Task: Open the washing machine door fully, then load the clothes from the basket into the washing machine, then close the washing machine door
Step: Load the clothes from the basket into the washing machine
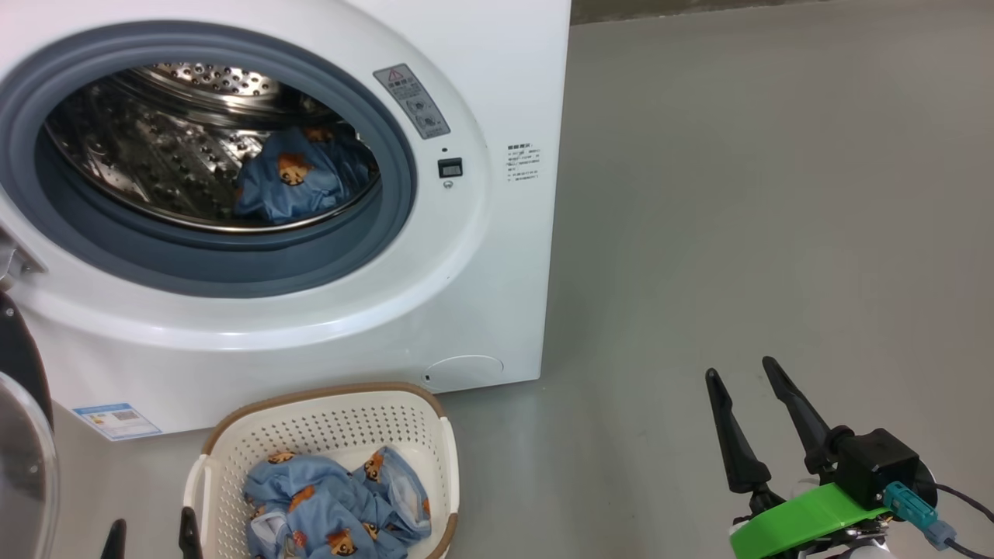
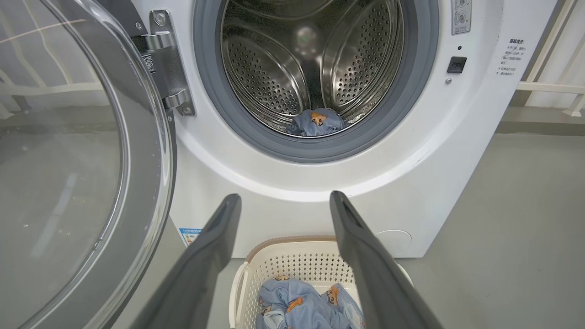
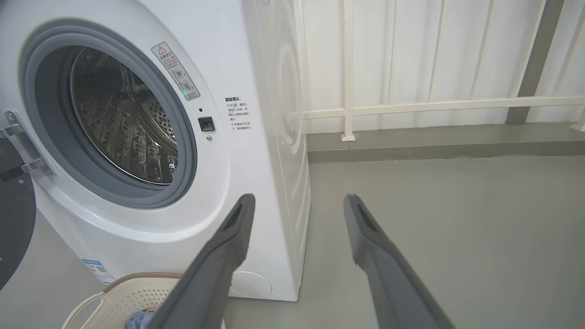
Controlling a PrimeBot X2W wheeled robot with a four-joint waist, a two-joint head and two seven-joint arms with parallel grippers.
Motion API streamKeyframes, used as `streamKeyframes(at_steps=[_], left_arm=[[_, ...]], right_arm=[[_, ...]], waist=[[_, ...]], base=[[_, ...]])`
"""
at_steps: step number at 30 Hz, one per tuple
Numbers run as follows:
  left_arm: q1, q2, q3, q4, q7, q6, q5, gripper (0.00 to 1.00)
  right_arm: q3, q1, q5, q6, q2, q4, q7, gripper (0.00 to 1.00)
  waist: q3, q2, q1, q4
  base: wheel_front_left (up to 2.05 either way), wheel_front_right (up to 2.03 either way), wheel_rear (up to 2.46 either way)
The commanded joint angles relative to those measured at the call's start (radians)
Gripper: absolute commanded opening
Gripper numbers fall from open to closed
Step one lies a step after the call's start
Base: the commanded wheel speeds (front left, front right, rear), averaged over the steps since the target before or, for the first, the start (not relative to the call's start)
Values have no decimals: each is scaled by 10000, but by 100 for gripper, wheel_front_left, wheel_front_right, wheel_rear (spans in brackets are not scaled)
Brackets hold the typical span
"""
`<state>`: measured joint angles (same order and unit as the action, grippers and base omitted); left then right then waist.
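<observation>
Ok so the washing machine door [image 2: 68, 183] is swung wide at the left of the left wrist view, so that part looks done. One bear-print piece [image 1: 291, 182] sits low in the drum [image 1: 155, 155], upper left of the head view. The rest of the clothes [image 1: 334, 512] are bunched in the basket [image 1: 326, 435] at the bottom edge, right in front of the washing machine [image 1: 481, 256]. Next up, I reckon, is grabbing another piece.

The left gripper [image 2: 284, 197] has its fingers spread wide with nothing between them, hanging above the basket. The right gripper [image 1: 739, 369], lower right of the head view, is wide open and empty too, over the floor [image 1: 776, 194], well apart from the basket.

My take: use the left one, it's lined up. Drop into the middle of the heap, away from the basket wall, and pinch a thick fold so the whole garment comes up, not just a corner. Lift clear of the basket before swinging toward the drum, or the light thing may tip. Push past the grey rubber seal [image 1: 233, 268] before letting go so nothing hangs over the lip.
</observation>
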<state>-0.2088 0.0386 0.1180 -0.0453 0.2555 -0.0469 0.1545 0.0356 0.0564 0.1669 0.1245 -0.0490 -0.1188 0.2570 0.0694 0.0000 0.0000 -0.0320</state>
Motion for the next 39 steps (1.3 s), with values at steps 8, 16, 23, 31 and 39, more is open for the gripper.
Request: streamKeyframes(at_steps=[8,16,23,31,39], left_arm=[[-53,117,121,169,63,107,72,100],[-121,116,36,111,63,118,95,100],[-92,116,73,74,63,89,111,100],[121,116,46,-342,63,-21,250,100],[778,116,-168,-1122,63,-227,420,100]], right_arm=[[82,-83,-67,62,-12,325,48,100],[90,-131,-47,62,-12,339,48,100],[118,-136,-33,62,-12,325,48,100],[180,-43,49,62,-12,371,48,100],[221,223,100,62,-12,482,48,100]], waist=[[-139,0,0,160],[-228,0,0,267],[-178,0,0,275],[247,0,0,181],[1313,0,0,-41]], base=[[0,0,0],[0,0,0],[0,0,0],[0,0,0],[0,0,0]])
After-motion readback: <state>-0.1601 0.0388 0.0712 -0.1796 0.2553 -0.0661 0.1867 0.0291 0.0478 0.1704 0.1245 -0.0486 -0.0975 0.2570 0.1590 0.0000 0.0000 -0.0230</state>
